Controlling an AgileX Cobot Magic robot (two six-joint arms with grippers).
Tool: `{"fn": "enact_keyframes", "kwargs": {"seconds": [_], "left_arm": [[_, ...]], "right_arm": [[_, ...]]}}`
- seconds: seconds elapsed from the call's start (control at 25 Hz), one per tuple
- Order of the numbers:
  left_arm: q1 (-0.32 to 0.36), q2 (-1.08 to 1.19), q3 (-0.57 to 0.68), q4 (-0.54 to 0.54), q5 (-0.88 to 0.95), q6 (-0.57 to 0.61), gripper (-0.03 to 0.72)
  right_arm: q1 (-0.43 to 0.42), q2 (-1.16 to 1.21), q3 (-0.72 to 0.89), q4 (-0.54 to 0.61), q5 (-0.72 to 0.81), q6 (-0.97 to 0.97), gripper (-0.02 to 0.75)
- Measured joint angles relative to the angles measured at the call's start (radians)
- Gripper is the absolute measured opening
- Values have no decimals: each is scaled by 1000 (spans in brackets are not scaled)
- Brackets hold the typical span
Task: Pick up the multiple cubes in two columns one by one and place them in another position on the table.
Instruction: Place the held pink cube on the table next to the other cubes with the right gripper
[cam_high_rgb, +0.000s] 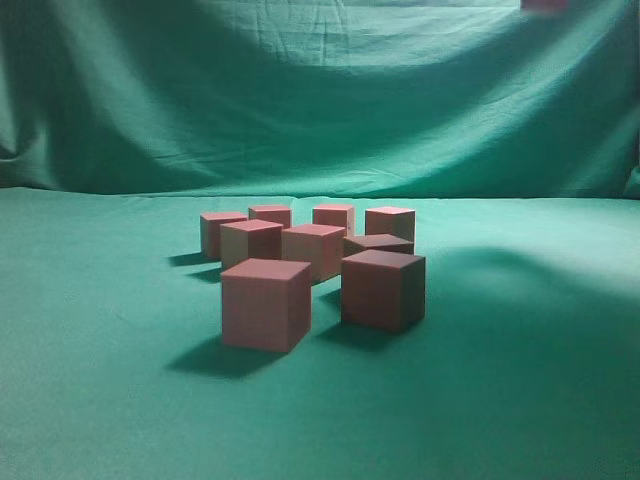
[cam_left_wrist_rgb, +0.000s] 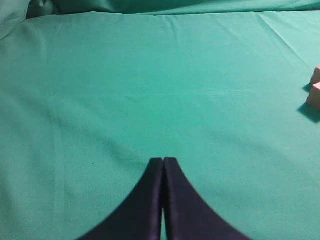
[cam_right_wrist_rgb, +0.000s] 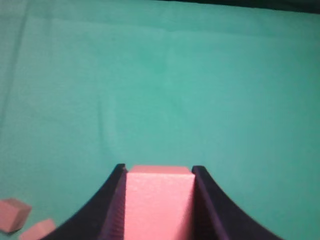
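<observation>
Several reddish-pink cubes (cam_high_rgb: 265, 303) stand in a loose cluster on the green table (cam_high_rgb: 100, 380), the two nearest at the front and the others behind. In the right wrist view my right gripper (cam_right_wrist_rgb: 159, 168) is shut on one cube (cam_right_wrist_rgb: 159, 205), held above the cloth between both black fingers. Two more cubes (cam_right_wrist_rgb: 12, 214) lie far below at that view's lower left. My left gripper (cam_left_wrist_rgb: 163, 159) is shut and empty over bare cloth, with two cubes (cam_left_wrist_rgb: 315, 95) at the right edge of its view. Neither arm shows in the exterior view.
The same green cloth hangs as a backdrop (cam_high_rgb: 320, 90) behind the table. Bare cloth stretches left, right and in front of the cluster. A sliver of pink (cam_high_rgb: 545, 4) touches the exterior view's top right edge.
</observation>
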Motion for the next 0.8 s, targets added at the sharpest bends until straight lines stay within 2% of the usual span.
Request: {"fn": "enact_keyframes", "kwargs": {"seconds": [0.2, 0.44, 0.6, 0.8], "left_arm": [[0, 0, 0, 0, 0, 0, 0], [0, 0, 0, 0, 0, 0, 0], [0, 0, 0, 0, 0, 0, 0], [0, 0, 0, 0, 0, 0, 0]], "right_arm": [[76, -131, -2, 0, 106, -2, 258], [218, -241, 96, 82, 115, -16, 258], [382, -288, 216, 123, 115, -39, 258], [632, -292, 378, 134, 93, -127, 258]]}}
